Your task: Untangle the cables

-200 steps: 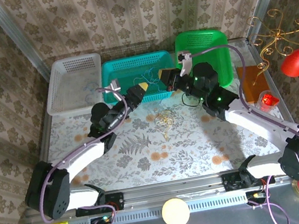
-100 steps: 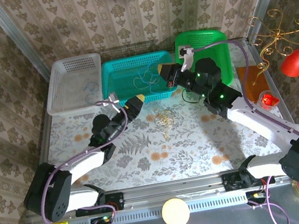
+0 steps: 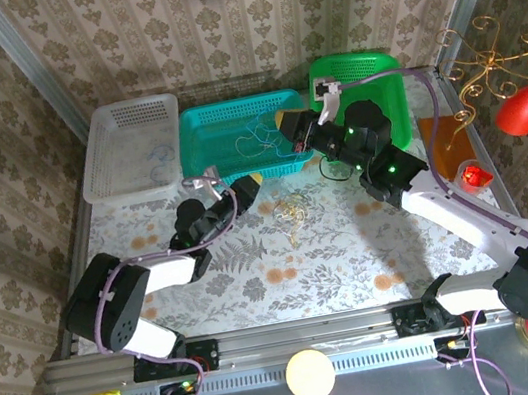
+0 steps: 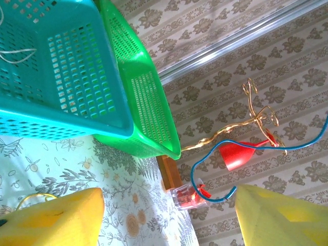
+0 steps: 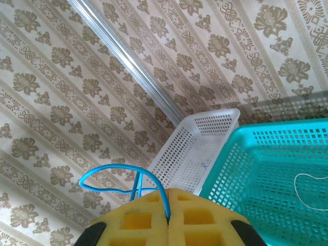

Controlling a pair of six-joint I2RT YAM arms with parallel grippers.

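Patterned wallpaper walls in a floral desk. At the right tool the pads are pressed shut on a blue cable, whose loop springs up from between them. From above, this tool hangs over the right end of the teal basket. The left tool stands open low over the desk, and the blue cable curls down into its gap, ending at one fingertip, apparently ungripped. Farther out, whitish cables lie in the teal basket and a yellowish coil sits on the desk just before it. The step looks like drawing the blue strand clear of the others. Next, the left tool likely needs to close on that dangling end without snagging the coil. No writing is legible.
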